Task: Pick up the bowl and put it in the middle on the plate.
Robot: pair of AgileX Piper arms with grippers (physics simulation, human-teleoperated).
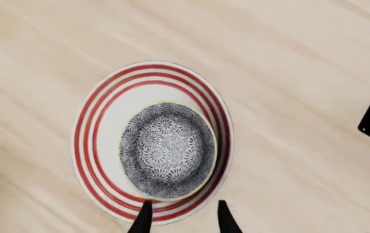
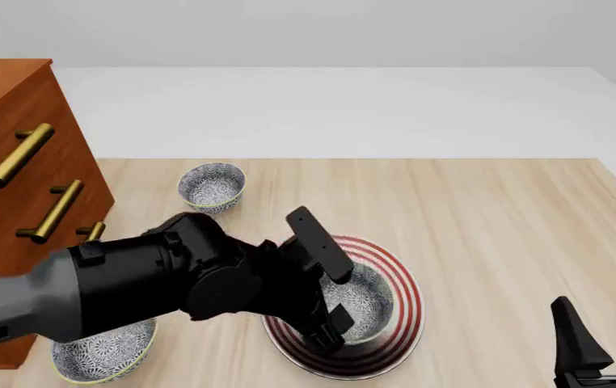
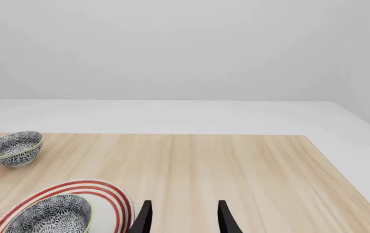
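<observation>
Blue-grey bowl (image 1: 167,150) sits on the plate (image 1: 88,141) slightly off-centre right under the left tool (image 1: 183,216), fingers apart and empty, so I'd lift straight up without nudging it.

Pale wood table (image 2: 502,210), brown drawer cabinet (image 2: 11,186), plain grey wall (image 3: 185,48)

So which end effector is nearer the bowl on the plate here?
The left. The left end effector hangs open just above the bowl resting on the plate; the right end effector sits open well off to the plate's right, near the table's front edge.
</observation>
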